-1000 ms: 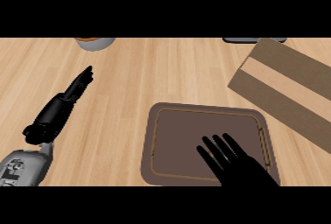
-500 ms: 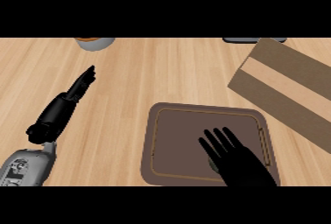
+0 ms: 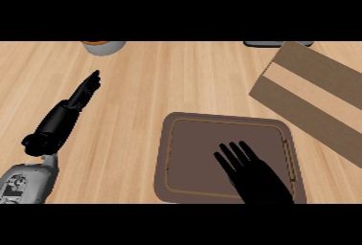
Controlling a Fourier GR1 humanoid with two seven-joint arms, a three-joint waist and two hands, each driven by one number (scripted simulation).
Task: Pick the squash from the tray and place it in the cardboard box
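Note:
A dark brown tray [image 3: 191,158] lies on the wooden counter at the lower middle of the head view. My right hand [image 3: 251,170] hovers over its right half, open, fingers straight and spread, pointing up and to the left. No squash shows; the hand may hide it. The cardboard box [image 3: 311,95] stands at the right, beside the tray's far right corner. My left hand [image 3: 79,98] rests open at the left, fingers straight and pointing away from me, well clear of the tray.
A grey cup with orange content [image 3: 102,46] stands at the counter's far edge, upper left. A dark flat object [image 3: 265,44] peeks in at the top, behind the box.
My right hand has slid slightly to the left and farther over the tray. The left hand has moved slightly to the left.

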